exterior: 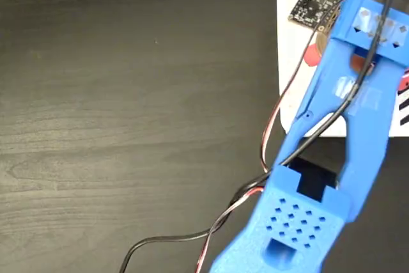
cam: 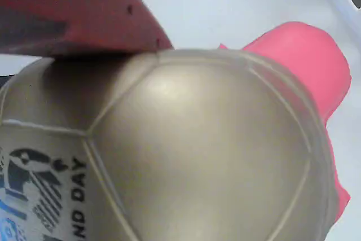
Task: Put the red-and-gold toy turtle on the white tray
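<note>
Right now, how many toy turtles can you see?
1. The turtle fills the wrist view, over the white tray. In the fixed view only red bits show from under the blue arm, which could hide others.

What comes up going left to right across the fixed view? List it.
Bare dark table → black and red wires → blue arm, over the white tray, hiding most of the turtle.

From my remote station, the only other thing I saw was the dark wood-grain counter (exterior: 128,119), which filled the fixed view from six round to twelve o'clock.
</note>
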You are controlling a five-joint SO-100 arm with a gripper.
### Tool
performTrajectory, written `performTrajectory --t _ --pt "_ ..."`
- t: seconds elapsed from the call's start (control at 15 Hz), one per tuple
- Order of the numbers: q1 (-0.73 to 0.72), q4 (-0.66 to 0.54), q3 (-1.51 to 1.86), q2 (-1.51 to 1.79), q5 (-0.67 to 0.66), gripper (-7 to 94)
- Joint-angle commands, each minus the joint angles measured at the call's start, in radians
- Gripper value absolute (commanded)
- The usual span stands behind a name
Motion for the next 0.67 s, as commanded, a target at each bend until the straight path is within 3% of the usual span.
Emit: performTrajectory --t 0.0,0.47,0.6 --pt "-0.003 0.011 -0.058 0.044 -0.009 49" --pt "-0.008 0.025 -0.054 0.035 -0.023 51" --pt "-0.008 0.028 -0.048 0.035 -0.028 56"
